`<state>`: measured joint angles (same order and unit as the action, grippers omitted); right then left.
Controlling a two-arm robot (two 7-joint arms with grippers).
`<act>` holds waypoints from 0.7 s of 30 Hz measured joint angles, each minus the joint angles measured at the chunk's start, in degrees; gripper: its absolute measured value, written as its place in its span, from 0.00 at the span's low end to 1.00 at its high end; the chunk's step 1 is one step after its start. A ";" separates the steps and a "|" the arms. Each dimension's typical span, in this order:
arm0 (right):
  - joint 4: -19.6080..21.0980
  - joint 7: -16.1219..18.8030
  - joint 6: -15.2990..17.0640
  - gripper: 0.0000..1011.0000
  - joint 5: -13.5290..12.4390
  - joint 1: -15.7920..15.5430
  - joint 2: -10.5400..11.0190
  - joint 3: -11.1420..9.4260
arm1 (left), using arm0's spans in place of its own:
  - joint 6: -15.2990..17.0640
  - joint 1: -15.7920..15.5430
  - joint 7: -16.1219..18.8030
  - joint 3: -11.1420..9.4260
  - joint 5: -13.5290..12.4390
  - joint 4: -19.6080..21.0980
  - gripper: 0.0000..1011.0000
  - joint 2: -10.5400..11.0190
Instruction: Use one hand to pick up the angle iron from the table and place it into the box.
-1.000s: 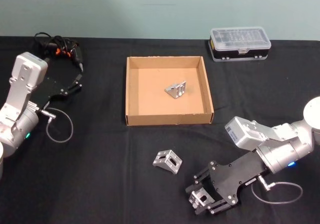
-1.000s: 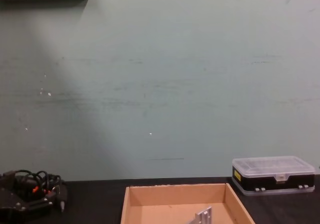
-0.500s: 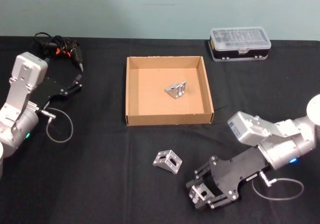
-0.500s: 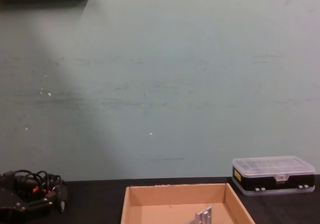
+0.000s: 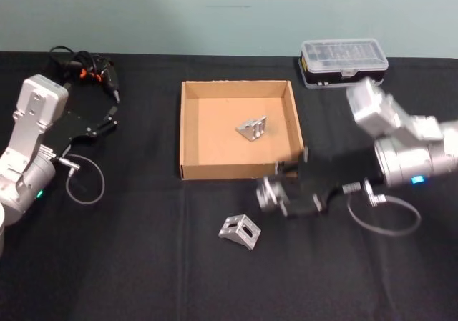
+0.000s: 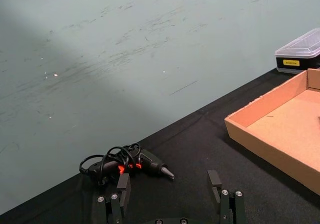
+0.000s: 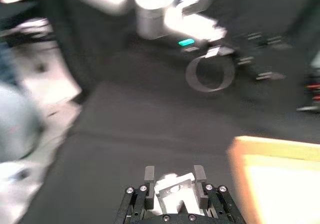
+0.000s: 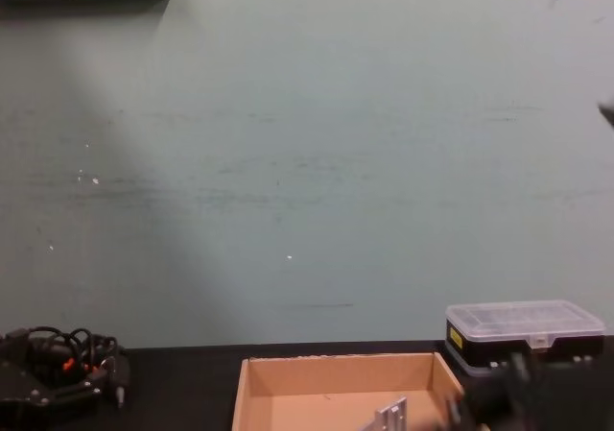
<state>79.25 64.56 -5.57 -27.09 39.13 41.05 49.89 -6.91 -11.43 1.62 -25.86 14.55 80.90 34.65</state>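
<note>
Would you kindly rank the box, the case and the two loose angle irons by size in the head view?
1. Box
2. Case
3. Tabletop angle iron and boxed angle iron: too alike to rank.

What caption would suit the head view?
Right gripper holds an angle iron just before the box; left gripper parked far left.

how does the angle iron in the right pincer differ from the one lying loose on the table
The held angle iron is clamped between the right pincer's fingers; the loose angle iron lies on the table with nothing touching it. The held one is close to the box's front wall; the loose one lies farther from it, nearer the robot. Both are small silver metal brackets, and neither is in the box yet.
</note>
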 joint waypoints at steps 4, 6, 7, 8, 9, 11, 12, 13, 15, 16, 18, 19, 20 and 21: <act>-1.08 -5.76 0.52 0.47 -0.31 -0.30 -1.87 -2.70 | 0.00 0.00 0.00 0.00 0.00 0.00 0.99 0.00; -2.03 -9.61 0.71 0.47 0.03 -0.47 -3.49 -4.01 | 0.00 0.00 0.00 0.00 0.00 0.00 0.99 0.00; -2.84 -12.16 0.85 0.47 0.36 -0.61 -4.70 -4.80 | 0.00 0.00 0.00 0.00 0.00 0.00 0.99 0.00; -2.84 -12.16 0.85 0.47 0.36 -0.61 -4.70 -4.80 | 0.00 0.00 0.00 0.00 0.00 0.00 0.99 0.00; -4.30 -15.87 1.25 0.47 0.82 -0.89 -6.80 -5.76 | 0.00 0.00 0.00 0.00 0.00 0.00 0.99 0.00; -5.39 -17.74 1.45 0.47 1.11 -0.97 -8.13 -6.17 | 0.00 0.00 0.00 0.00 0.00 0.00 0.99 0.00; -5.97 -18.61 1.52 0.47 1.35 -0.97 -8.87 -6.30 | 0.00 0.00 0.00 0.00 0.00 0.00 0.99 0.00; -6.76 -19.56 1.59 0.47 1.63 -0.97 -9.77 -6.43 | 0.00 0.00 0.00 0.00 0.00 0.00 0.99 0.00; -8.66 -21.18 1.67 0.47 2.42 -0.80 -11.72 -6.48 | 0.00 0.00 0.00 0.00 0.00 0.00 0.99 0.00; -9.57 -21.75 1.67 0.47 2.76 -0.67 -12.51 -6.47 | 0.00 0.00 0.00 0.00 -0.01 0.00 0.99 0.00; -11.82 -22.87 1.65 0.47 3.74 -0.28 -14.44 -6.24 | 0.00 0.00 0.00 0.00 0.00 0.00 0.99 0.00; -12.39 -23.10 1.65 0.47 4.07 -0.17 -14.84 -6.12 | 0.00 0.00 0.00 0.00 0.00 0.00 0.99 0.00; -13.73 -23.59 1.62 0.47 4.80 0.14 -15.93 -5.83 | 0.00 0.01 0.00 0.00 0.00 0.00 0.99 0.00; -14.40 -23.84 1.59 0.47 5.18 0.28 -16.40 -5.71 | 0.00 0.00 0.00 0.00 0.00 0.00 0.99 0.00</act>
<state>64.85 40.72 -3.97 -21.91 39.40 24.65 44.18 -6.91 -11.43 1.62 -25.86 14.55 80.90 34.65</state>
